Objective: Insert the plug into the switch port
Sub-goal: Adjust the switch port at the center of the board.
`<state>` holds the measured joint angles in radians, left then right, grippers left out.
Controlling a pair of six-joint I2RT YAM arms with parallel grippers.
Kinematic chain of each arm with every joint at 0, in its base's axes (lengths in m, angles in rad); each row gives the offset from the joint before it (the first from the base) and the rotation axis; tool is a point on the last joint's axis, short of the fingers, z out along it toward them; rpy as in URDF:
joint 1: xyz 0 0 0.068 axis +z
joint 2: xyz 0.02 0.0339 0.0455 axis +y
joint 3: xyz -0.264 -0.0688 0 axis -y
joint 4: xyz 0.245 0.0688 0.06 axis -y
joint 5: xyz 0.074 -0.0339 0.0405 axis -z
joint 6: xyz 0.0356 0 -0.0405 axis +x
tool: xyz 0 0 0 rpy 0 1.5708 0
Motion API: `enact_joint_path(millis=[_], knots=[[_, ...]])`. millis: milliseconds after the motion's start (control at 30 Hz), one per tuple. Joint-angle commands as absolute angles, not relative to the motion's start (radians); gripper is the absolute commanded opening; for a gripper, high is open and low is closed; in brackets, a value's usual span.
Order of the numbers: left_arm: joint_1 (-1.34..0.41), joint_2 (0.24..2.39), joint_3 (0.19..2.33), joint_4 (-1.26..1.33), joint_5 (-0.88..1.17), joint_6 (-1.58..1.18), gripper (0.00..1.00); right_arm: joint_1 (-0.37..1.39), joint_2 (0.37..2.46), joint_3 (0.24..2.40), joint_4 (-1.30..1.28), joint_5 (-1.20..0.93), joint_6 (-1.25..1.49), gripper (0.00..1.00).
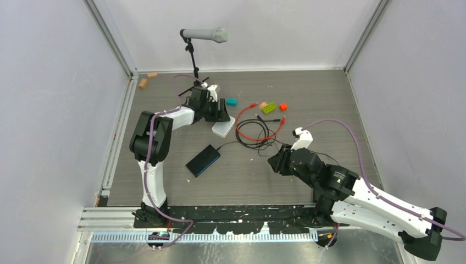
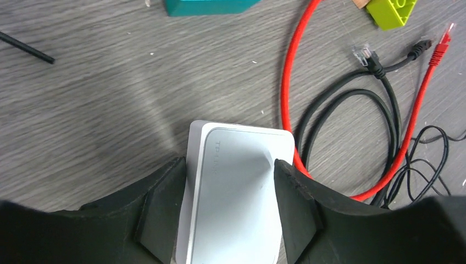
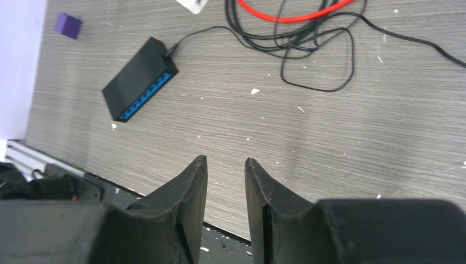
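The plug [image 2: 444, 39], likely light with a brittle clip, ends a limp red cable [image 2: 286, 82] right of centre on the worktop [image 1: 340, 104]; pinch it behind the clear tip. The switch port [image 3: 145, 96] faces the near edge. Black cables [image 2: 387, 96] tangle alongside. Your left tool [image 2: 228, 162] straddles a white box [image 2: 242, 140], jaws apart; your right tool [image 3: 225, 162] is narrow and empty.

Top camera is looking down from high behind the near edge, taking in the whole desk [image 1: 329, 99]; left wrist is peering close onto the white box [image 2: 236, 192]; right wrist is looking across (farther off), both catching the red cable [image 2: 284, 88].
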<state>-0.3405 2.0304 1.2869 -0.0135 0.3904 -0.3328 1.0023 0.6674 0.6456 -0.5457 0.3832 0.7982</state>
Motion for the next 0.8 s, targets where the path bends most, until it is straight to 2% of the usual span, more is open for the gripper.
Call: enact_joint_path(millis=[0, 133, 233, 367, 467, 767], knots=[[-0.354, 1.98, 1.249, 0.021, 0.398, -0.326, 0.63, 1.007, 0.707, 0.66, -0.584, 0.482, 0.828, 0.39], [-0.37, 1.892, 1.242, 0.036, 0.334, -0.342, 0.7, 1.0, 0.808, 0.743, -0.605, 0.553, 0.781, 0.47], [-0.384, 1.809, 1.231, 0.036, 0.281, -0.37, 0.75, 0.917, 0.913, 0.826, -0.606, 0.569, 0.718, 0.51], [-0.423, 1.667, 1.165, 0.034, 0.178, -0.397, 0.77, 0.684, 1.058, 0.905, -0.551, 0.405, 0.67, 0.53], [-0.451, 1.57, 1.103, 0.012, 0.141, -0.419, 0.77, 0.559, 1.137, 0.921, -0.482, 0.384, 0.677, 0.54], [-0.488, 1.271, 0.918, -0.106, 0.106, -0.439, 0.77, 0.285, 1.426, 0.896, -0.175, 0.202, 0.803, 0.56]])
